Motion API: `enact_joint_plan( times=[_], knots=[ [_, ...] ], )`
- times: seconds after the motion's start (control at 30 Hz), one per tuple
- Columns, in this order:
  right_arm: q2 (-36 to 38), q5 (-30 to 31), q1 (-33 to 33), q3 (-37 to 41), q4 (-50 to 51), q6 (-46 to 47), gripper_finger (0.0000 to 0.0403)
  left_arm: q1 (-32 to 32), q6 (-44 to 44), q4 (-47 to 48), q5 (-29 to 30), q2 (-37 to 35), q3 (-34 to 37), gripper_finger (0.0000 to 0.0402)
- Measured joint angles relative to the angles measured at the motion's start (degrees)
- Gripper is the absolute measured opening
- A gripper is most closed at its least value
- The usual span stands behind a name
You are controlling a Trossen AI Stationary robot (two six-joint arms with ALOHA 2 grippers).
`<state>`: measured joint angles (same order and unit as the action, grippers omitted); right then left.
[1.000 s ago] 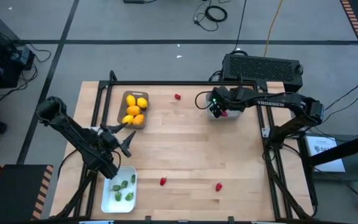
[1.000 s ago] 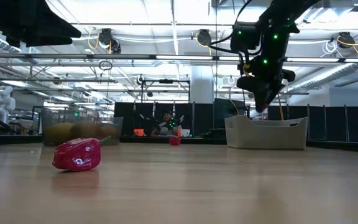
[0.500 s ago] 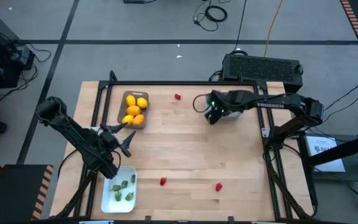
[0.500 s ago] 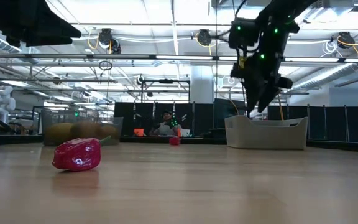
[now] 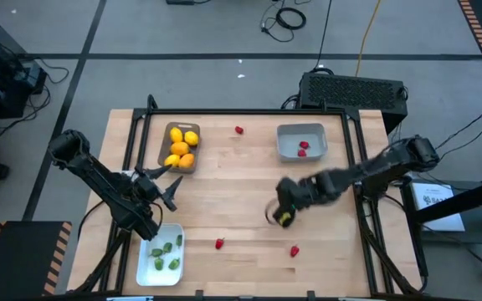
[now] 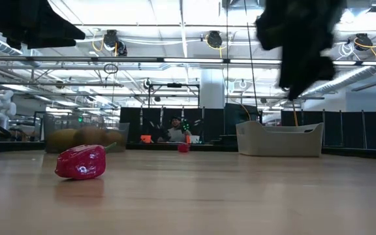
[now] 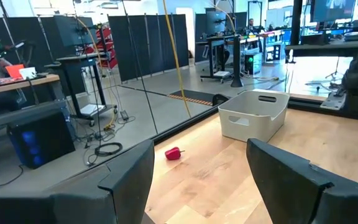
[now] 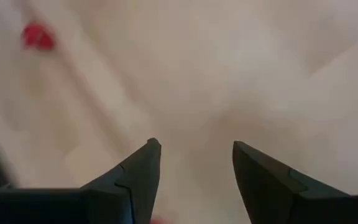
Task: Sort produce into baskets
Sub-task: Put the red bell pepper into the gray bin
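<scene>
Red berries: two lie in the light grey-blue basket [image 5: 301, 141] at the table's far right; three remain loose, one far berry [image 5: 239, 130], one near berry [image 5: 219, 244] and another [image 5: 294, 250] beside it.
Right gripper [image 5: 282, 217]: it has left the basket it hovered over a second ago and now hangs above the table's middle, near the two front berries; fingers parted, holding nothing.
Meaning: a drop-off looks finished and the next pick is probably a front berry.
Other baskets: yellow and orange fruits fill the brown-grey basket [image 5: 164, 145]; green pieces sit in the white basket [image 5: 147, 266].
Left gripper [image 5: 167, 191]: waits open and empty between those two baskets.
</scene>
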<state>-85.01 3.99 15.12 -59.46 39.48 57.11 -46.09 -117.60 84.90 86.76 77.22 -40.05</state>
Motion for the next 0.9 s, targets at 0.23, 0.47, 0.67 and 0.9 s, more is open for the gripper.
enact_joint_plan(
  times=[0.23,0.47,0.67,0.9],
  knots=[
    [0.0,-4.61,14.53,0.0,-1.58,25.5,0.0189,0.01,-0.02,-0.35,0.0,0.0,0.0,0.0262],
    [0.0,-1.84,22.02,0.0,-6.52,31.42,0.0189,-0.01,-0.13,-0.39,0.0,0.01,0.0,0.0262],
    [-0.42,2.07,23.29,-0.02,-6.75,26.97,0.0189,0.01,-0.09,-0.39,0.0,0.01,0.0,0.0262],
    [-5.42,1.75,23.25,0.0,-6.96,17.85,0.0189,-0.01,-0.07,-0.39,0.0,-0.01,0.0,0.0262]
  ],
)
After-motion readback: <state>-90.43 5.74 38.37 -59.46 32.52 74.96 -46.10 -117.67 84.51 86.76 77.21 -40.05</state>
